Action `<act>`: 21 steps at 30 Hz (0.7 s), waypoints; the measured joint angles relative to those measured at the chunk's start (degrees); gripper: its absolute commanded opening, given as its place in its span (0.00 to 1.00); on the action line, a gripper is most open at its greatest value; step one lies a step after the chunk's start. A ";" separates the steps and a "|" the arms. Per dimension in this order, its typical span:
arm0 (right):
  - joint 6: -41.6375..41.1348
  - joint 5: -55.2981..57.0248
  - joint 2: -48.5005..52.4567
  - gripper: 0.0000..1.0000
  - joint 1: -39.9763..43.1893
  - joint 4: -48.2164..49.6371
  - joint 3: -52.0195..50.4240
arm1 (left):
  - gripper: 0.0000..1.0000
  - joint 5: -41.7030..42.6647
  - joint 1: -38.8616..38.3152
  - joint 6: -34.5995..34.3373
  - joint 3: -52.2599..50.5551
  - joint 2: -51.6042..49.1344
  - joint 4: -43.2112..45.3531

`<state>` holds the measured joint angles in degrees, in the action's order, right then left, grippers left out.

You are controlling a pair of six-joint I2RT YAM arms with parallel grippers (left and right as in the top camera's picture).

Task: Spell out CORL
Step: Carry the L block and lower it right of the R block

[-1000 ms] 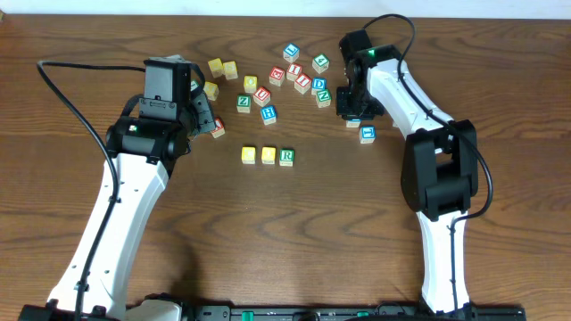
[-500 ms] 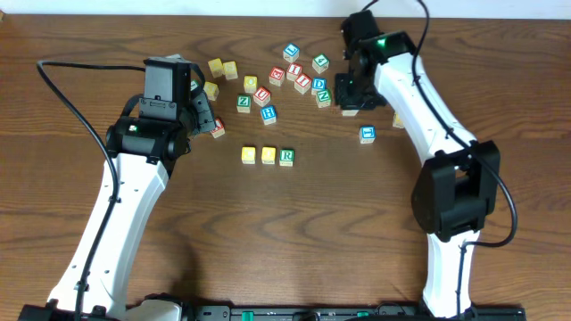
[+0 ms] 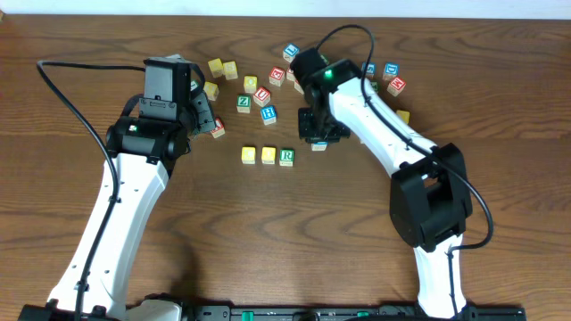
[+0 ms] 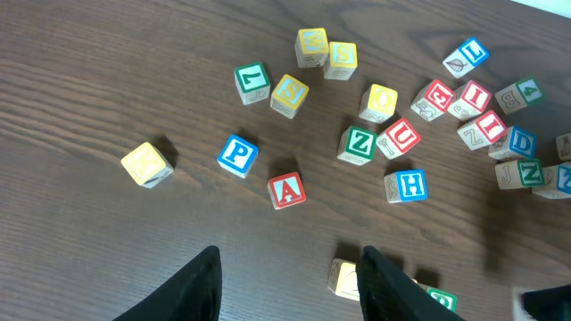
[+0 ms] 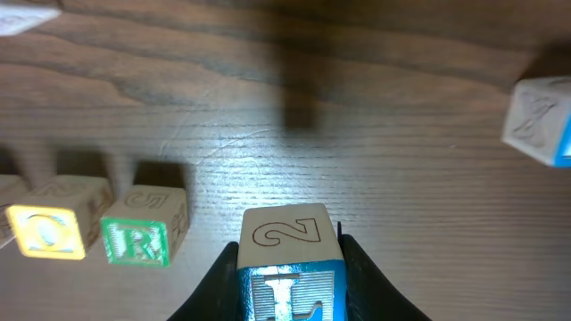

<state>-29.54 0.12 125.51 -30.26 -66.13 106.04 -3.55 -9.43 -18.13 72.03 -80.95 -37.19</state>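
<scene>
A row of blocks lies mid-table: two yellow blocks [image 3: 249, 154] [image 3: 268, 154] and a green R block [image 3: 286, 157]. My right gripper [image 3: 317, 132] is shut on a blue L block [image 5: 290, 267], held just right of the green R block [image 5: 143, 236] and apart from it. A yellow O block [image 5: 49, 227] sits left of the R. My left gripper [image 4: 290, 294] is open and empty, over bare table near a red A block [image 4: 286, 190]. In the overhead view it [image 3: 202, 109] hovers at the left of the loose blocks.
Several loose letter blocks lie at the back: blue P [image 4: 236, 153], blue H [image 4: 407, 185], green Z [image 4: 359, 144], red U [image 4: 401, 136], and a plain yellow one [image 4: 145, 163]. More blocks [image 3: 397, 85] lie behind the right arm. A blue Z block [image 5: 540, 120] lies right of the held block.
My right arm has swung left and toward the front with the block in its jaws, from the back cluster to beside the R block. The left arm has not moved.
</scene>
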 measured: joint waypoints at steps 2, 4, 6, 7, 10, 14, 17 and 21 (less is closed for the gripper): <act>-0.92 0.22 0.00 0.20 -0.52 1.46 -0.92 | 0.48 0.00 0.00 0.00 0.00 0.00 -0.02; -1.53 0.39 0.00 0.20 -1.07 2.34 -1.36 | 0.48 0.00 0.00 0.00 0.00 0.00 -0.02; -2.14 0.57 0.00 0.20 -1.84 3.17 -1.88 | 0.48 0.00 0.00 0.00 0.00 0.00 -0.02; -2.40 0.68 0.00 0.21 -2.14 3.48 -2.21 | 0.48 0.00 0.00 0.00 0.00 0.00 0.00; -2.95 0.87 0.00 0.21 -2.82 4.57 -3.50 | 0.48 0.00 0.00 0.00 0.00 0.00 -0.02; -3.54 1.03 0.00 0.20 -3.34 6.62 -5.62 | 0.48 0.00 0.00 0.00 0.00 0.00 0.00; -3.74 1.14 0.00 0.20 -3.41 8.28 -7.21 | 0.48 0.00 0.00 0.00 0.00 0.00 -0.02; -3.96 1.22 0.00 0.20 -3.63 8.87 -8.57 | 0.48 0.00 0.00 0.00 0.00 0.00 -0.04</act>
<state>-33.50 1.34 125.51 -33.89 -57.25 97.47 -3.55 -9.43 -18.13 72.03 -80.95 -37.23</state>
